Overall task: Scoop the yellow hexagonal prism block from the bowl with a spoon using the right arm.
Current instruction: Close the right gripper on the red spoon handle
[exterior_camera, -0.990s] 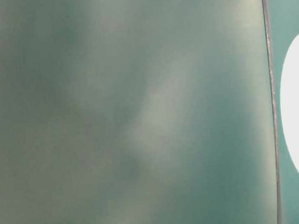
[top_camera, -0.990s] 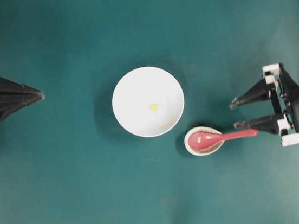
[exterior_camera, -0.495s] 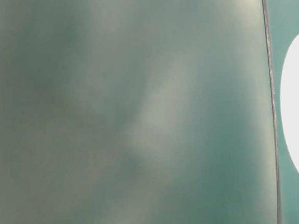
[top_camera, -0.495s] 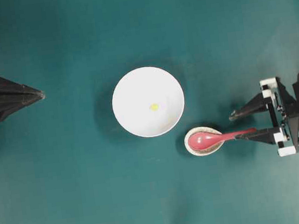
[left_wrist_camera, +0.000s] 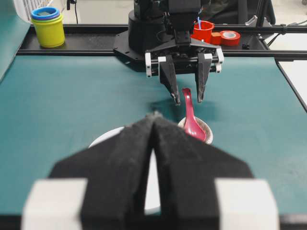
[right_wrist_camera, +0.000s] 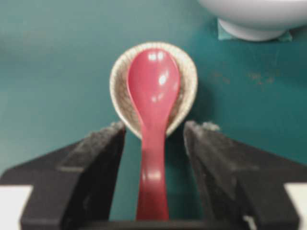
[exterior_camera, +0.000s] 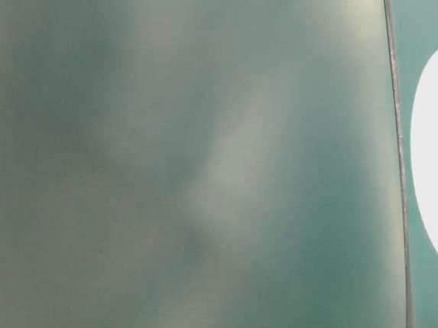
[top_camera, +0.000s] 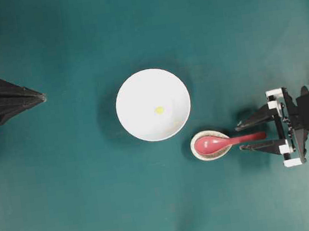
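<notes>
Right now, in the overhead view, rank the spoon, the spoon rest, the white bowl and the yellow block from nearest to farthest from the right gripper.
From the right gripper:
1. Spoon: its handle lies between the open fingers.
2. Spoon rest: just left, under the spoon's head.
3. Bowl: up and left, at the table's middle.
4. Yellow block: inside the bowl, beyond its near rim.

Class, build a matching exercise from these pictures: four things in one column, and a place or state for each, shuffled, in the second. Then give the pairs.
Things
1. yellow hexagonal prism block
2. spoon
3. right gripper
4. left gripper

Places or states
A. head resting in the small speckled spoon rest
B. shut, at the left table edge
C. lying inside the bowl
D. open, one finger on each side of the spoon handle

Pairs: 1-C, 2-A, 3-D, 4-B
</notes>
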